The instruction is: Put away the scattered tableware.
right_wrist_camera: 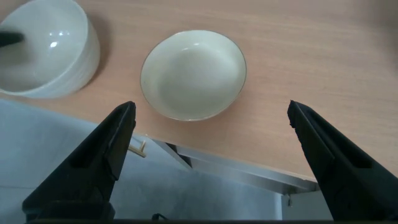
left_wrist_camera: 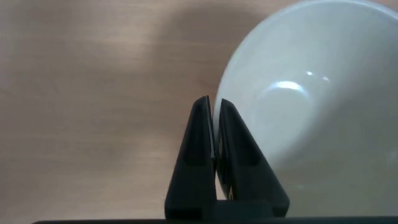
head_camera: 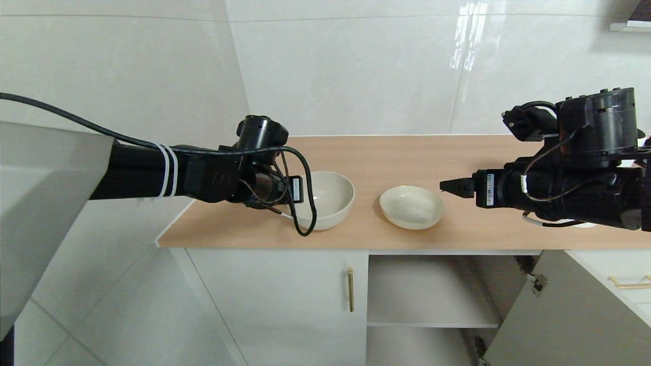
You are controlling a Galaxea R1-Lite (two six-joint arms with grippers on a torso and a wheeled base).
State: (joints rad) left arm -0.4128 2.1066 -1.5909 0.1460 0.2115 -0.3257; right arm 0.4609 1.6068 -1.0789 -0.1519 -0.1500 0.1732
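A big white round bowl (head_camera: 328, 198) is set on the light brown wooden worktop (head_camera: 407, 157), close to its front left corner. The bowl sits flat and right way up. The left claw (left_wrist_camera: 213, 99) is placed at the bowl's left rim. Its two black fingers (left_wrist_camera: 199, 143) are pressed almost together, with only a thin slit left between them, and the rim looks pinched in that slit. A smaller cream bowl with low sides (head_camera: 412, 206) is set near the front edge, about the middle of the worktop. It is near the big bowl but not touching it. The right claw (right_wrist_camera: 209, 107) is held above the worktop on the right side of the cream bowl and is pointed at it. This claw is opened wide, and nothing is held in it. The cream bowl is not touched by it. Under the worktop a white cupboard door (head_camera: 285, 300) with a thin gold handle (head_camera: 350, 290) is shut. Next to it, a second door (head_camera: 549, 315) is swung open, and a white shelf (head_camera: 432, 321) can be seen inside.
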